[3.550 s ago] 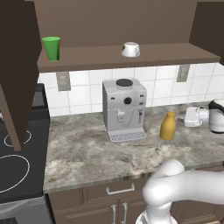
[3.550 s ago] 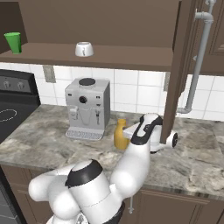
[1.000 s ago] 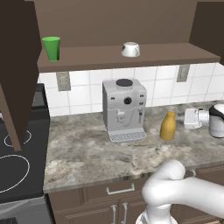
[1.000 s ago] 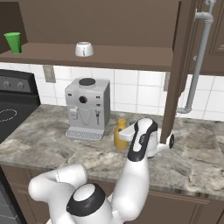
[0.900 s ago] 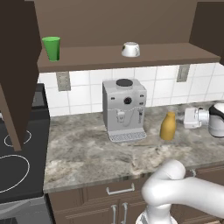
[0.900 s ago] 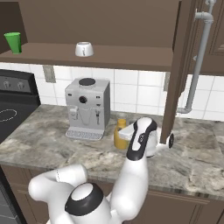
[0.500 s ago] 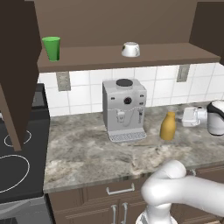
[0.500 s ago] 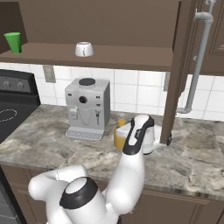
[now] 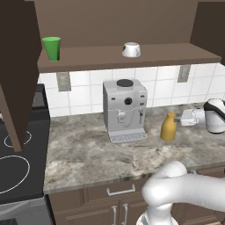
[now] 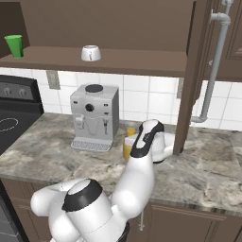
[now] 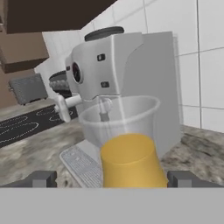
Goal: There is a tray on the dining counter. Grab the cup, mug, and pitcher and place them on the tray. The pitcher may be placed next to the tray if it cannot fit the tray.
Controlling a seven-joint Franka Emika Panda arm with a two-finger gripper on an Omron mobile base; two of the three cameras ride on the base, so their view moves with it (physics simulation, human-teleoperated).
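The yellow-orange pitcher (image 9: 168,127) stands on the stone counter, right of the coffee machine. My gripper (image 9: 179,118) reaches in from the right at neck height, open. In the hand view the pitcher (image 11: 131,162) sits close up between the two fingertips (image 11: 43,178), not gripped. The arm covers most of the pitcher (image 10: 128,142) in the right base view. On the wooden wall shelf the green cup (image 9: 52,48) stands at the left and the white mug (image 9: 131,49) lies mouth down near the middle. The tray and the dining counter are out of view.
A grey coffee machine (image 9: 125,110) stands against the tiled wall just left of the pitcher. A black stove (image 9: 13,167) adjoins the counter (image 9: 88,154) on the left. A dark cabinet post (image 10: 189,80) and a grey pipe (image 10: 212,66) rise to the right of the hand.
The hand has edged a little to the left, closer around the pitcher. The jaws have stayed open and the pitcher, cup and mug have not moved.
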